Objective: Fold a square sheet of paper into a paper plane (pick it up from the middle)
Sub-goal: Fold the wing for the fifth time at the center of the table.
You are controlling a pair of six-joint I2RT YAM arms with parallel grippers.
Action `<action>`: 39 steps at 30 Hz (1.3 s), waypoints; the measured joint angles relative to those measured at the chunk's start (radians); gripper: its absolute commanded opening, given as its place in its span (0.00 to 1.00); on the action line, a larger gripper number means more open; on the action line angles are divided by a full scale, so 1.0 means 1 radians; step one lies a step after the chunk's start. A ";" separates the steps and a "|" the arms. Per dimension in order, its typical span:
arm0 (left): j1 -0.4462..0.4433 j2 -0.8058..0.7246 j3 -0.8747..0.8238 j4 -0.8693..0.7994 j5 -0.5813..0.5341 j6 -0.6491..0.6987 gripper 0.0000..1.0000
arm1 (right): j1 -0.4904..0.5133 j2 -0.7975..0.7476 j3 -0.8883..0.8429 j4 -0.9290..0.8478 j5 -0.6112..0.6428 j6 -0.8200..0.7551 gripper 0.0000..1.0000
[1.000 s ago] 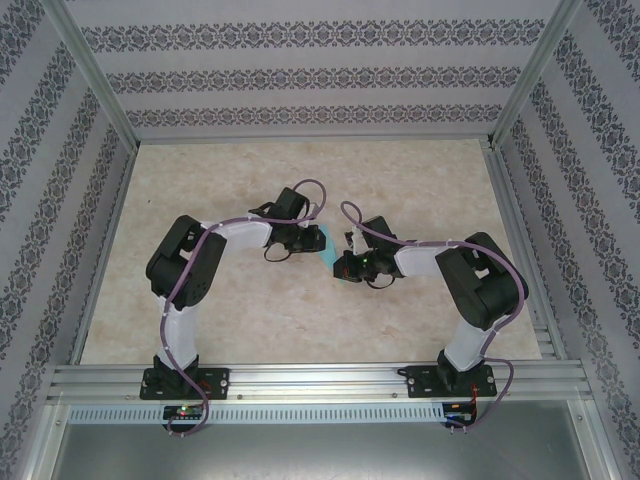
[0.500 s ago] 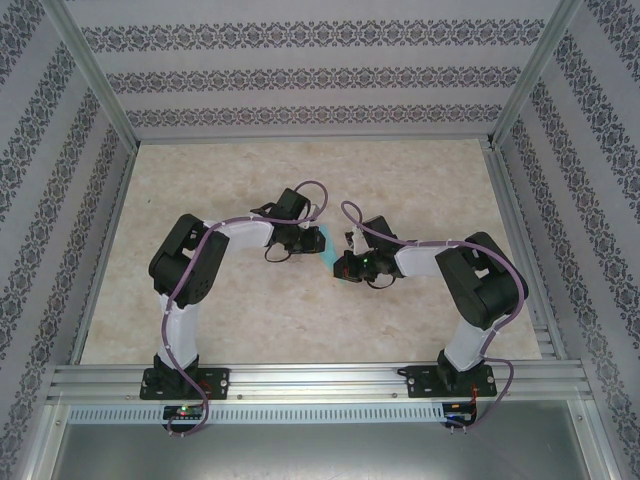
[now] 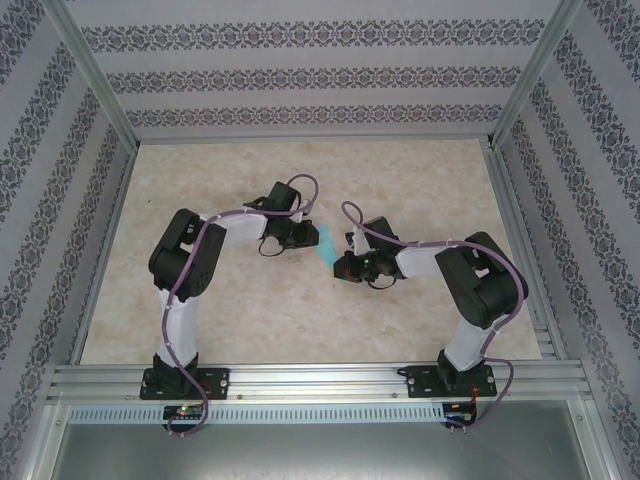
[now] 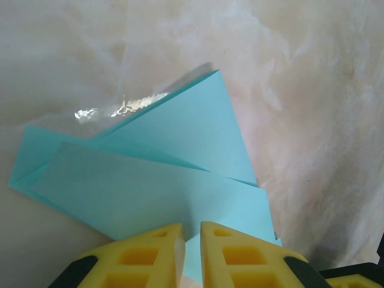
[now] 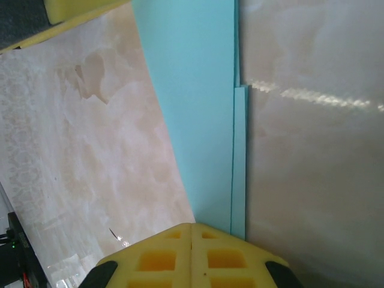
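Observation:
The teal-blue sheet of paper [image 3: 326, 243] lies folded into a narrow shape on the table between the two grippers. In the left wrist view the paper [image 4: 168, 174] shows a triangular flap and a long flap on top. My left gripper [image 4: 192, 231] sits over its near edge with a narrow gap between the yellow fingers, and the paper is visible through that gap. My right gripper [image 5: 192, 227] is shut, pinching the narrow end of the paper [image 5: 192, 108]. From above, the left gripper [image 3: 303, 238] and the right gripper [image 3: 343, 262] face each other across the paper.
The pale marbled table [image 3: 420, 180] is ringed by aluminium rails and patterned walls. A yellow finger of the left gripper [image 5: 78, 12] shows at the top left of the right wrist view. Purple cables loop over both arms.
The left arm has drawn back to the left, away from the right gripper. More of the teal paper shows between the grippers. The right arm has held still.

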 measured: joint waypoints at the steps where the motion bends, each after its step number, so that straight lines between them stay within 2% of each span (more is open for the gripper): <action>1: 0.002 0.003 0.006 -0.009 0.001 0.000 0.17 | 0.000 0.000 -0.001 0.002 0.000 0.000 0.05; 22: 0.071 0.053 0.098 -0.067 0.000 0.006 0.17 | -0.006 -0.002 -0.014 0.026 -0.008 0.000 0.05; 29: 0.132 0.059 0.121 -0.066 -0.056 0.020 0.17 | -0.006 -0.003 -0.018 0.033 -0.010 0.001 0.05; 34: 0.143 0.051 0.123 -0.067 -0.089 0.031 0.19 | -0.006 -0.006 -0.019 0.037 -0.010 0.002 0.05; 39: 0.159 -0.045 0.066 -0.067 -0.153 0.026 0.24 | -0.006 -0.029 -0.028 0.029 -0.004 0.023 0.08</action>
